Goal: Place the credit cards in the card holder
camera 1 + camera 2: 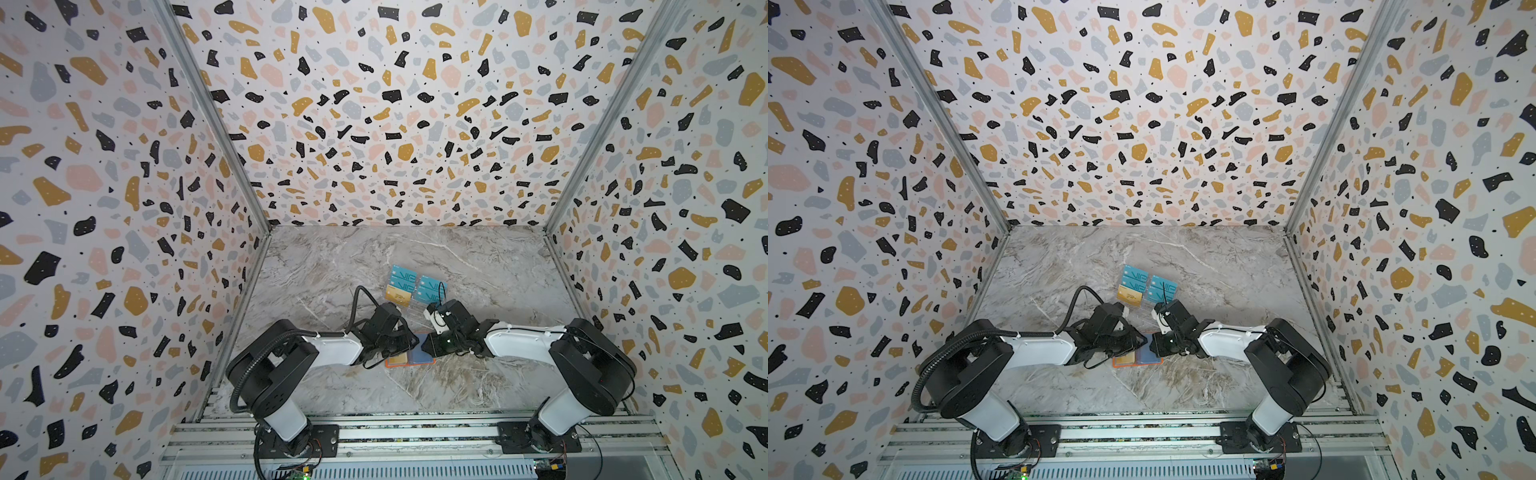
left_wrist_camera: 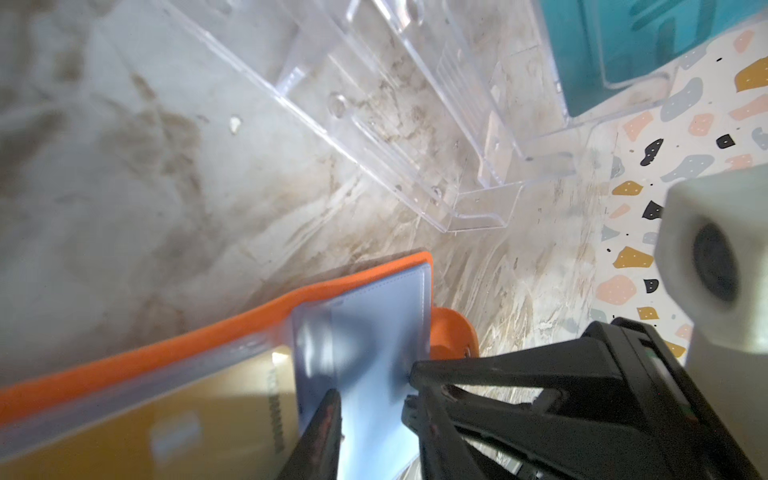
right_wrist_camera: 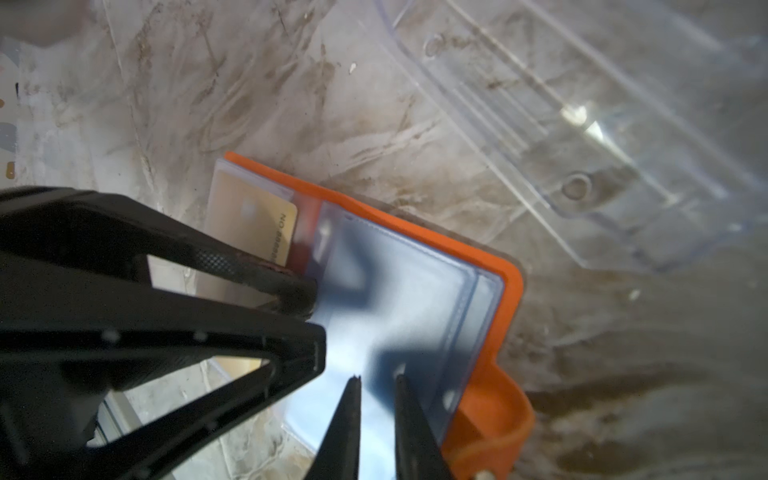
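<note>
Marble table (image 3: pixel 199 83), card holder (image 3: pixel 415 299) — beneath right claw (image 3: pixel 376 386)

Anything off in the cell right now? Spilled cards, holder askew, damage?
Nothing stands out. The card holder lies open on the table, one gold card tucked in a sleeve; the other cards sit in the clear stand. No loose cards.

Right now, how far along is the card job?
Done: one gold card sits in the holder. In hand: left hand and right hand are at its blue sleeve, no card visibly held. Remaining: teal cards and another gold card wait in the stand.
</note>
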Robot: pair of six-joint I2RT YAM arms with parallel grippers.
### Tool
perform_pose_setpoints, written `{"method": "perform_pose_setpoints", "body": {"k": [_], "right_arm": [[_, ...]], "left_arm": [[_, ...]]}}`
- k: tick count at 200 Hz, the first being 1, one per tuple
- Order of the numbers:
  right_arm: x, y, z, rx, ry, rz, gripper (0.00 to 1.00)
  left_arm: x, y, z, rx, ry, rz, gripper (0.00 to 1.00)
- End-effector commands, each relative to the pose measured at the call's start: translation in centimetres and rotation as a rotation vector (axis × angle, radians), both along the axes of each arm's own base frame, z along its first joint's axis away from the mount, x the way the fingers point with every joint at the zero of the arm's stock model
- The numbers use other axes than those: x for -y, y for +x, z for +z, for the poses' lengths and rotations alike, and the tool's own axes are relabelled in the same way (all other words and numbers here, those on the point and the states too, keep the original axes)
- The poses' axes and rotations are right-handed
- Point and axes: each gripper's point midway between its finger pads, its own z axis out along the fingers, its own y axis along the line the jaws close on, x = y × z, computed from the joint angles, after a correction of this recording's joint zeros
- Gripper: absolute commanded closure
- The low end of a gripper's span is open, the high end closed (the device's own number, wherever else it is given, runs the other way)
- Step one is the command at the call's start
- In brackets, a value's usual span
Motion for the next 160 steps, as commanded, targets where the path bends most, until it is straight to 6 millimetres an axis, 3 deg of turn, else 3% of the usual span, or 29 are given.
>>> {"method": "perform_pose_setpoints", "body": {"k": [1, 69, 160], "right_arm": [[0.9, -0.5, -0.3, -0.016, -0.020, -0.017, 0.81], [0.7, -0.4, 0.1, -0.013, 0.001, -0.022, 0.81], [0.8, 0.9, 3.4, 0.084, 0.061, -0.069, 0.82]], "left_arm": [[0.5, -0.4, -0.1, -0.013, -0.047, -0.003, 0.66], [1.1, -1.2, 1.2, -0.022, -0.200, 0.008, 0.67], [0.4, -0.4, 0.8, -0.004, -0.244, 0.037, 0.68]]}}
